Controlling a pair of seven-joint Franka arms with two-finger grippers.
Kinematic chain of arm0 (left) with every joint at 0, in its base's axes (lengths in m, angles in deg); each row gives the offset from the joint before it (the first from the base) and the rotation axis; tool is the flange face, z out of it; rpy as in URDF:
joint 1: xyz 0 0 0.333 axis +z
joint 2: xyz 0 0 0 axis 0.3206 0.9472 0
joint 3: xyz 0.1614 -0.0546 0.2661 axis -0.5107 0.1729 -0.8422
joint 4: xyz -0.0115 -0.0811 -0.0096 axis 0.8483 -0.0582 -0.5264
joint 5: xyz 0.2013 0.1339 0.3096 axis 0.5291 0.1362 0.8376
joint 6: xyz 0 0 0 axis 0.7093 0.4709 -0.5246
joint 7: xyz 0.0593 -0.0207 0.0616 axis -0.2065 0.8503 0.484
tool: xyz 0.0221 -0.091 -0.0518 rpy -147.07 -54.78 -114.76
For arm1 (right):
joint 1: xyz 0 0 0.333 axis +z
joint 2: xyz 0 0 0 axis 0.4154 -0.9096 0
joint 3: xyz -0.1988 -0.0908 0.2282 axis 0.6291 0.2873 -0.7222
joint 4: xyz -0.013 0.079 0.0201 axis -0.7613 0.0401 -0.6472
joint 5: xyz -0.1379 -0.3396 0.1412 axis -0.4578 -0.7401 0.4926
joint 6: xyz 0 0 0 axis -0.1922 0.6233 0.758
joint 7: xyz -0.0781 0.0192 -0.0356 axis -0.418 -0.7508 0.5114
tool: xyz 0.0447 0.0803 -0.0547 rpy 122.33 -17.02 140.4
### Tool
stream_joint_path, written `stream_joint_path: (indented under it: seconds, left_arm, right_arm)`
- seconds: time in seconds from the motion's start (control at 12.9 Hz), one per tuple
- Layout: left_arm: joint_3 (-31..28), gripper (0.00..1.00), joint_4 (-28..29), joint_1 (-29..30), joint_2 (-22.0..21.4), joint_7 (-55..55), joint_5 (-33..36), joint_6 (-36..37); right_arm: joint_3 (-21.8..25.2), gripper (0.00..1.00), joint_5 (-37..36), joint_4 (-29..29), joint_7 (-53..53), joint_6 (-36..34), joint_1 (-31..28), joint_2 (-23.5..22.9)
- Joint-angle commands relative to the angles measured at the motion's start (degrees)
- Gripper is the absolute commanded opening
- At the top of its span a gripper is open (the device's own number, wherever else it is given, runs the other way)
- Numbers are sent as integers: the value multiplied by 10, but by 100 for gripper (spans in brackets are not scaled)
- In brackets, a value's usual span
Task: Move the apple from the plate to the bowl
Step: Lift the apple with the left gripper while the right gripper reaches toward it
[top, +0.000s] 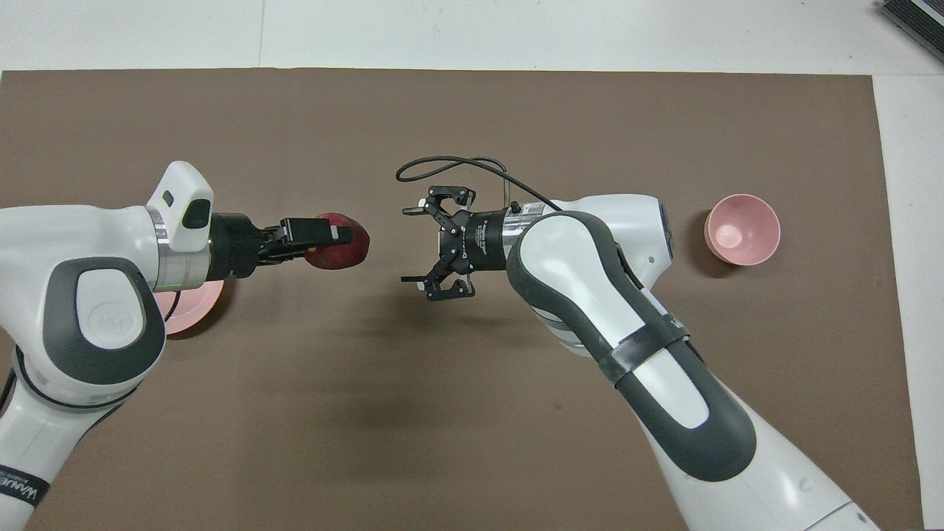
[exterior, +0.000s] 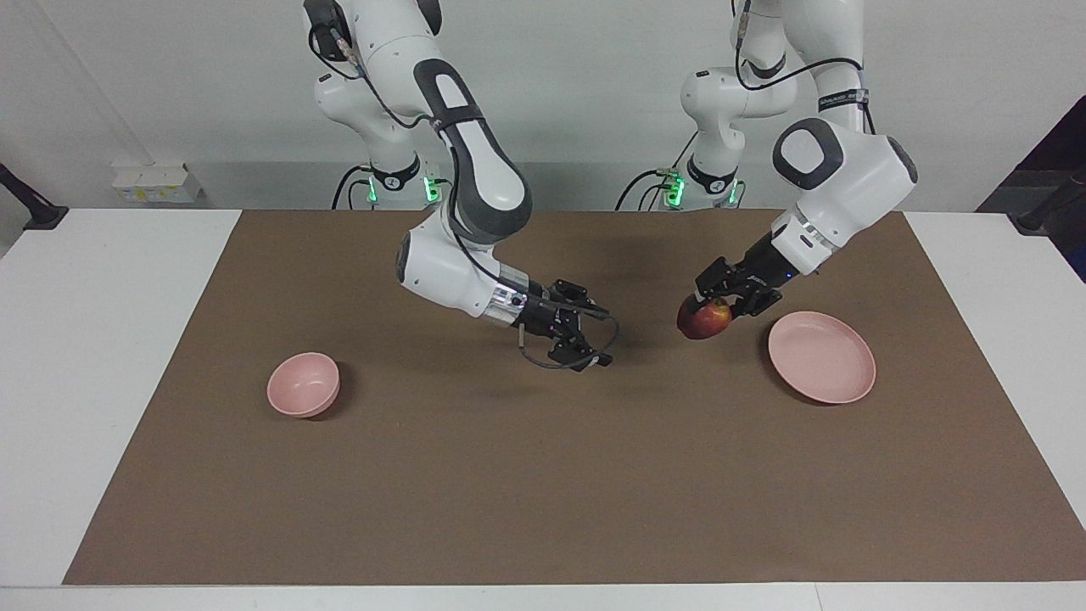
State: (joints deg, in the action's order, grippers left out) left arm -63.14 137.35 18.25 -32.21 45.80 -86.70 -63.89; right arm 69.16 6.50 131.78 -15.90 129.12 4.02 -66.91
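Observation:
My left gripper [exterior: 706, 312] is shut on the dark-red apple [exterior: 704, 320] and holds it in the air over the brown mat, beside the plate; the gripper [top: 341, 237] and apple [top: 341, 249] also show in the overhead view. The flat pale-pink plate [exterior: 821, 356] lies empty at the left arm's end of the table; in the overhead view the left arm covers most of the plate [top: 184, 310]. My right gripper [exterior: 585, 335] is open and empty over the middle of the mat, pointing at the apple [top: 431, 245]. The small deep pink bowl [exterior: 303, 384] stands empty at the right arm's end [top: 742, 229].
A brown mat [exterior: 543, 475] covers most of the white table [exterior: 93, 356]. A black cable [top: 450, 164] loops off the right wrist.

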Motion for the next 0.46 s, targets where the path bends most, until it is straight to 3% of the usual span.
stream_joint_path:
  seconds: [0.0, 0.39]
  left_arm:
    - [32, 0, -32, 4, 30, 31, -17, -32]
    - [59, 0, -29, -1, 29, 67, -19, -13]
  right_arm:
    - [0, 100, 36, 27, 28, 17, 10, 21]
    - [0, 100, 53, 27, 64, 16, 22, 25]
